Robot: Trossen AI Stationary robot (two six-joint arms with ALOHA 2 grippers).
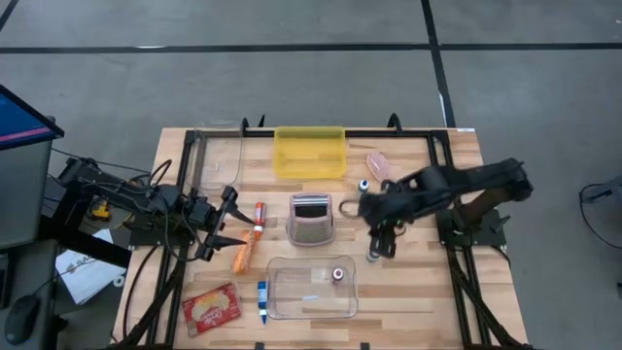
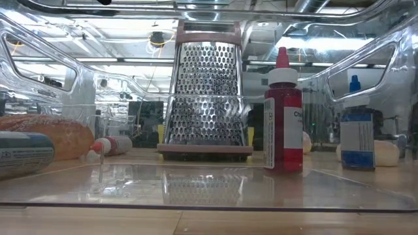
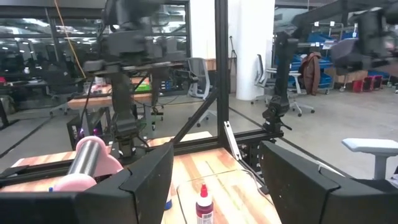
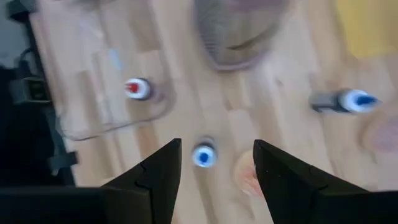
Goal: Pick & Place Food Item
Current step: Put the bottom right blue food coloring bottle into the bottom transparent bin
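the right pincer (image 1: pixel 384 236) hangs over the table pointing steeply down, with its two dark fingers (image 4: pixel 158 174) apart and nothing between them. almost straight beneath it, showing through the gap, stands a small blue-capped bottle (image 4: pixel 203 155) on the bare wood. a little further out, toward the table's middle, is the clear tray (image 1: pixel 282 262) with a small red-capped bottle (image 4: pixel 138 88) upright inside it. on that same side, beside the tray, stands the metal grater (image 1: pixel 311 222) with its pink trim. away from the tray, on the pincer's far side, a second blue-tipped bottle (image 4: pixel 342 101) stands upright. just past that is a pale pink, sausage-shaped food piece (image 1: pixel 379 165), smooth and rounded, lying flat near the yellow bin (image 1: pixel 310 153).

the left pincer (image 1: pixel 231 222) is held about level at the other side of the table, its fingers (image 3: pixel 143 180) spread wide and empty. just beside it, apart from its tips, lies the bread stick (image 1: pixel 243 255). this is long, narrow, orange-brown and crusty, flat on the wood and well apart from the right pincer. a red and white tube (image 1: pixel 259 216) lies at the stick's end, toward the grater.
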